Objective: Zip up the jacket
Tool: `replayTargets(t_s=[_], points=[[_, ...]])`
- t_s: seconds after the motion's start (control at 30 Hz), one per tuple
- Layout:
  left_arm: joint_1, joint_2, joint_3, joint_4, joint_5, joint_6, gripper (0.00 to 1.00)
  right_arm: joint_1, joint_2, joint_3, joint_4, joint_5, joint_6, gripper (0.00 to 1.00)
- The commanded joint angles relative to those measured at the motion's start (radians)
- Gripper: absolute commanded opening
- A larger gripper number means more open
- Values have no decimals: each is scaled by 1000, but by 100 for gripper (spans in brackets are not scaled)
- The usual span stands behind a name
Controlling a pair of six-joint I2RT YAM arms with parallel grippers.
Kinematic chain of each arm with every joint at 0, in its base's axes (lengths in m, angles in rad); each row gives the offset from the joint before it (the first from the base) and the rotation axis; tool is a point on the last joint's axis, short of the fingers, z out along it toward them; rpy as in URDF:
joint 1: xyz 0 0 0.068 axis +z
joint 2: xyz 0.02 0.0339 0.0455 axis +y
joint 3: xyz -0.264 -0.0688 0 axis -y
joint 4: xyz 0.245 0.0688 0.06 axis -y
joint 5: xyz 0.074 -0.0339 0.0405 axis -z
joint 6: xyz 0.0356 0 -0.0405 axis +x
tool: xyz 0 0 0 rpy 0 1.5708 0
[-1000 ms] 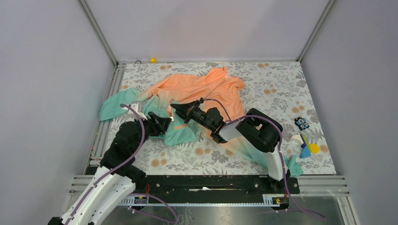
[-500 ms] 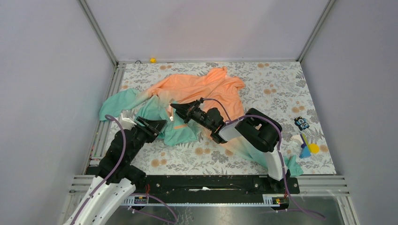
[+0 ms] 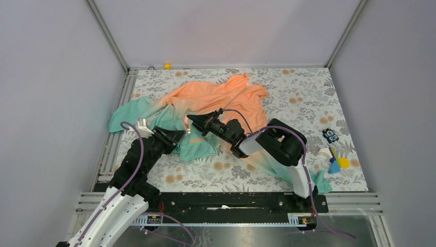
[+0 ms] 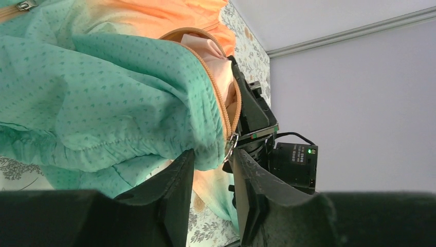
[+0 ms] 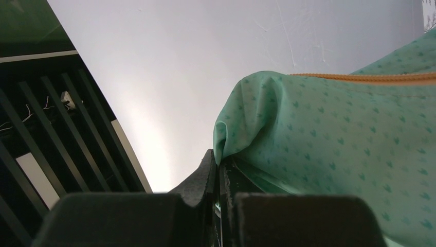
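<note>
- The jacket is seen spread, crumpled, across the middle of the floral-patterned table. Its orange collar and shoulders are turned towards the far edge, and its teal hem is bunched towards the arms.
- One teal sleeve is laid out towards the table's left rim. Another teal end is seen at the near right, beside the right arm's base.
- The right gripper is reached in over the jacket's middle. In the right wrist view its fingers are pressed together on a fold of teal fabric, which is pinched and lifted clear of the table.
- An orange zipper is seen running along the raised front edge, with a metal zipper pull hanging at its lower end.
- The left gripper is brought up to the hem from the left, tip to tip with the right one. Its fingers are held parted, with the teal hem corner and the zipper pull at the mouth of the gap. Whether the fabric is touched cannot be told.
- A few small coloured objects are left near the table's right edge, well apart from the jacket, and a small yellow object sits at the far rim.
</note>
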Motion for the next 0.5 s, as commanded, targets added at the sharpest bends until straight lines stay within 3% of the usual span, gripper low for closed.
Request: replayTargets(t_s=[0.0,0.1,0.23,0.47], points=[[-2,3,-28,109,-7,-14,33,-11,2,34,72,-12,167,0],[-2,19,-25,109,0,-14,33,-10,3,37,73,-12,169,0],[-2,34,-2,74,-3,-9,39,-10,0,33,77,-10,170,0],[-2,1,-9,17,-39,-62,37,-9,2,36,79,-9,169,0]])
